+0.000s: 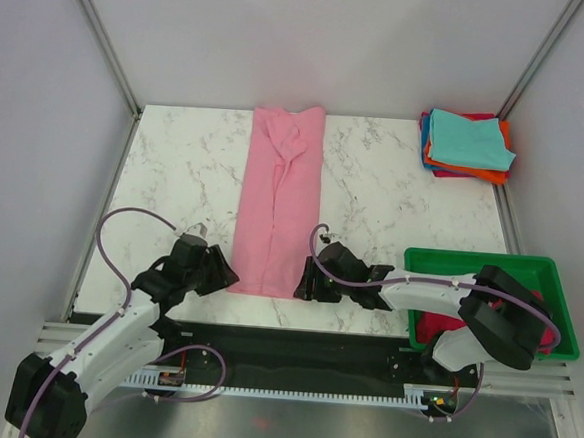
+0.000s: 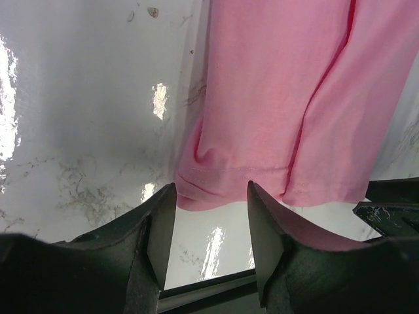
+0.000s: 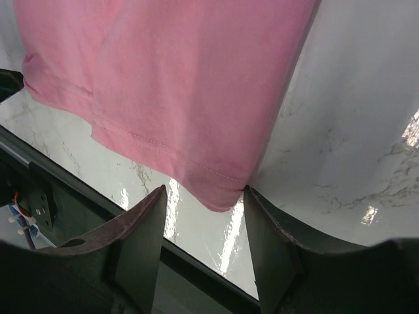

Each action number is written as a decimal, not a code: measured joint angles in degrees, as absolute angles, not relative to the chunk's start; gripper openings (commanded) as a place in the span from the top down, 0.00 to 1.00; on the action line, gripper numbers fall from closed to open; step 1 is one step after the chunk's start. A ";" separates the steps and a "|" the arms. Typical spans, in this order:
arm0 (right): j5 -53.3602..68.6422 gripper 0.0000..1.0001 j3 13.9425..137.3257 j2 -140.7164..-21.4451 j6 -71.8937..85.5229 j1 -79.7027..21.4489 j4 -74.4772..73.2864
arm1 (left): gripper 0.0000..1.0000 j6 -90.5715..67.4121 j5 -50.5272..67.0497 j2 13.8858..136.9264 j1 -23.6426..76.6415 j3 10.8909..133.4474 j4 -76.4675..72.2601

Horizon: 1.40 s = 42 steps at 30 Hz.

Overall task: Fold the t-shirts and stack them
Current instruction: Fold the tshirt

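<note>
White marble-patterned table filled the workspace, walled on three sides by pale panels.

At its near edge the left gripper was open, its two dark fingers spread apart and low over the tabletop. The near left corner of the light pink t-shirt lay just beyond the fingertips, opposite the gap. No cloth was pinched between them.

The right gripper was also open, jaws wide. From the right wrist camera the shirt's near right corner, with its stitched hem, reached down into the gap between the tips. Whether the cloth touched the right-hand finger could not be told.

In the top view both grippers faced each other across the shirt's near hem, one at each corner. The pink shirt lay flat in the middle of the table as a long narrow strip, folded lengthwise, running from the near edge to the far edge. A crease ran down its length and some bunched cloth sat near the far end.

Well apart from it, in the far right corner, stood a stack of folded shirts, with a teal shirt on top and orange, red and blue edges showing beneath.

At the near right sat a green bin, partly covered by the right arm, with red cloth visible inside.
</note>
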<state>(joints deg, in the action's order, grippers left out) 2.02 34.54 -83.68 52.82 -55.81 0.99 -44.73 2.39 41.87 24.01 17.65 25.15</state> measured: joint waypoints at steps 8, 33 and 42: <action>0.43 0.51 34.22 -83.72 53.93 -56.05 1.08 | 0.54 -46.24 1.58 43.79 24.62 17.65 25.17; -1.98 1.00 32.05 -79.99 54.33 -56.64 -1.65 | 0.98 -49.43 0.75 44.62 29.32 17.76 25.47; -6.39 1.00 33.10 -67.07 54.85 -59.07 -12.32 | 0.98 -51.16 -0.14 37.63 34.52 28.71 35.97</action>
<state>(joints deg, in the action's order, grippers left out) -6.39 33.10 -67.07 54.85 -59.07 -12.32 -51.16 -0.14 37.63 34.52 28.71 35.97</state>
